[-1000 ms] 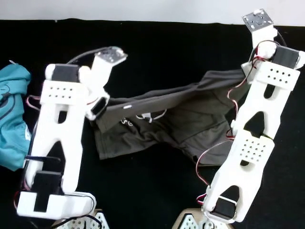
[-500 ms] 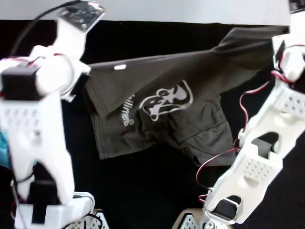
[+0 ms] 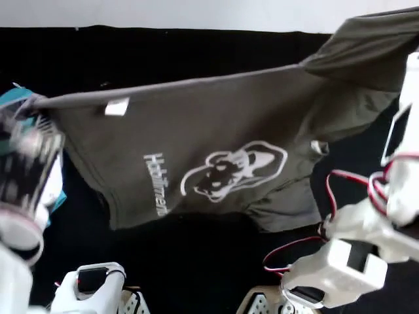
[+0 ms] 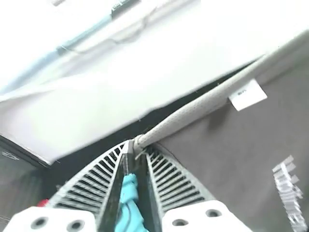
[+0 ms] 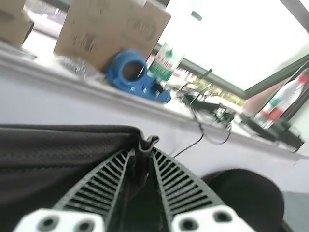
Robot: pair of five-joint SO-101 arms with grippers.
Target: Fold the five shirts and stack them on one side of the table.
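Shirt (image 3: 216, 118), dark grey, up in the air over the black surface (image 3: 196, 268). Hangs spread wide between the two arms, front side to the high camera. White picture and white words (image 3: 222, 173) in the middle of it. Small white tag (image 3: 116, 106) near the top edge, toward the left arm's end. Top edge pulled in a nearly straight line from corner to corner, higher at the right arm's end. Bottom part loose and wrinkly; cannot tell if it touches the surface.

Left claw (image 4: 136, 146) pinched tight on one top corner of the shirt, with the rolled grey edge poking out from between the ribbed fingers (image 4: 166, 179). Bit of teal showing low down in the gap between those fingers.

Right claw (image 5: 143, 147) also squeezed together on dark cloth, a little fold of it sticking up past the tips.

Teal shirt (image 3: 14, 98) lying at the left side of the surface, partly hidden behind the left arm (image 3: 26, 163) and the grey shirt's corner.

Cardboard box (image 5: 111, 29), blue thing (image 5: 137, 72) and bottle (image 5: 285, 104) on a ledge far behind the right claw.
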